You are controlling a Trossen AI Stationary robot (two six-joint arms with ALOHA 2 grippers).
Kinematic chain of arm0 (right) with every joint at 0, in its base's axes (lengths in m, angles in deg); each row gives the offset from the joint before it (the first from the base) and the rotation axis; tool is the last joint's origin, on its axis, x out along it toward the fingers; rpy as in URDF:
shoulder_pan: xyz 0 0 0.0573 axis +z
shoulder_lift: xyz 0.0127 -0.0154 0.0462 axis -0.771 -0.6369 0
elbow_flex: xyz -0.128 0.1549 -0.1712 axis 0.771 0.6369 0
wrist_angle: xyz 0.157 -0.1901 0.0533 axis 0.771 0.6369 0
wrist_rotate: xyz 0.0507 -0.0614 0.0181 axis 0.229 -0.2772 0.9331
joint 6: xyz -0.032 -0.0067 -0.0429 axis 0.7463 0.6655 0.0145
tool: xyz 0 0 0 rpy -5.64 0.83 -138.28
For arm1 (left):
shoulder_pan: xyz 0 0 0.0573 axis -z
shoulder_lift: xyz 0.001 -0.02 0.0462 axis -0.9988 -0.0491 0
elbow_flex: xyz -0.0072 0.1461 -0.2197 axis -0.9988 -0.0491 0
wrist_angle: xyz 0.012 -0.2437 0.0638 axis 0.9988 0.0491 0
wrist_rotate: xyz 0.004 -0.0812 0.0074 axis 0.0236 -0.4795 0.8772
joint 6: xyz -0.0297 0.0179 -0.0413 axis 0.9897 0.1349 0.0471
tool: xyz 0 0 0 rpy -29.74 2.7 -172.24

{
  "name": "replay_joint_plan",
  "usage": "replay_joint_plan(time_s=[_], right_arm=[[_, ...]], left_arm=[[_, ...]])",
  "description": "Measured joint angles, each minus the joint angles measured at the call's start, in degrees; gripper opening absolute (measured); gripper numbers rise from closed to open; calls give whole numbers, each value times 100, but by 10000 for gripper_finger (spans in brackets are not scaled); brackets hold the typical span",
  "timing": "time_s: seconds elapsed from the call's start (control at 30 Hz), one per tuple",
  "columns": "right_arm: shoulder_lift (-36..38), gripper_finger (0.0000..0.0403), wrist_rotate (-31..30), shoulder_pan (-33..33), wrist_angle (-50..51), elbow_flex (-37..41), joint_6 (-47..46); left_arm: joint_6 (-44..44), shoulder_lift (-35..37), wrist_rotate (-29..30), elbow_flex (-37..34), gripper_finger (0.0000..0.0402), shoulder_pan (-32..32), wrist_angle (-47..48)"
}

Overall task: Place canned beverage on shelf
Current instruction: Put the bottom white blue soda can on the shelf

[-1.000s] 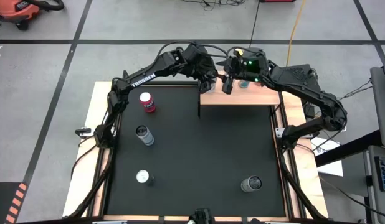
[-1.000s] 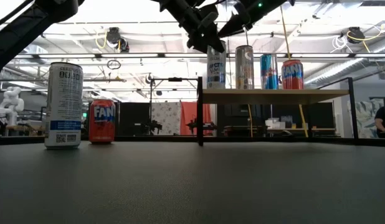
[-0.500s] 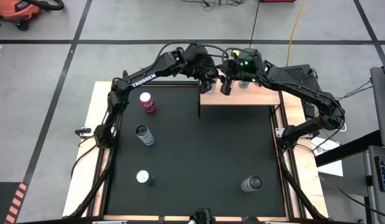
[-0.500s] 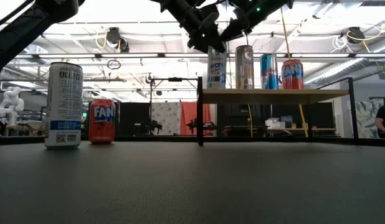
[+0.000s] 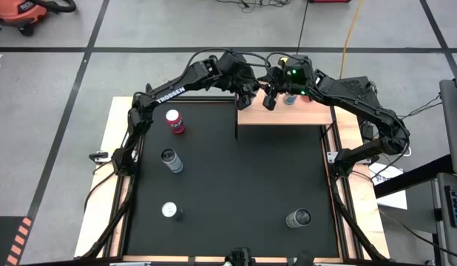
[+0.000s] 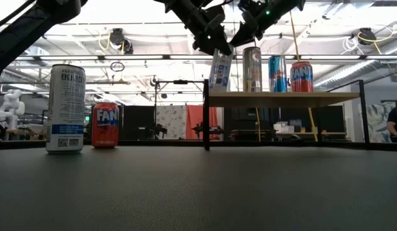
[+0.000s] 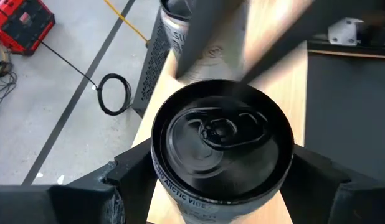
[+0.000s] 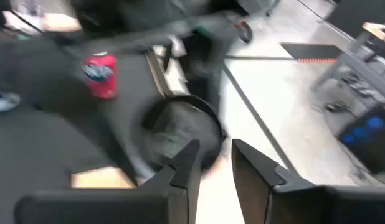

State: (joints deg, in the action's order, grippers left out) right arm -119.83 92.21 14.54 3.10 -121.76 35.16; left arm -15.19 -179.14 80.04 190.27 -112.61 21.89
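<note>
Two grippers meet over the shelf [image 5: 288,116] at the worktop's [image 5: 228,177] far edge. We see the left gripper [image 7: 220,186] clamped on a dark-topped can [image 6: 220,69], tilted over the shelf's left end. Right gripper [image 8: 209,163] hovers just beside it, fingers nearly together, holding nothing. Three cans [image 6: 276,74] stand upright on the shelf. Four more cans [image 5: 174,122] sit on the worktop.
</note>
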Motion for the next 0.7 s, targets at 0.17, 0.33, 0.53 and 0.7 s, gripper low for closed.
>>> replay_joint_plan(time_s=[0.17, 0.33, 0.53, 0.7], right_arm=[[10, 65, -23, -11, -100, 2, 32], [75, 65, -16, -6, -28, -74, 43], [311, 65, 302, 35, -28, -149, 43], [515, 64, 475, 35, -98, -149, -97]], left_arm=[[2, 1, -35, 0, 279, 6, 16], [-32, 2, -40, 0, 279, 9, 6], [-26, 2, -43, 0, 279, 6, 3], [-21, 2, -43, 0, 279, 4, -10]])
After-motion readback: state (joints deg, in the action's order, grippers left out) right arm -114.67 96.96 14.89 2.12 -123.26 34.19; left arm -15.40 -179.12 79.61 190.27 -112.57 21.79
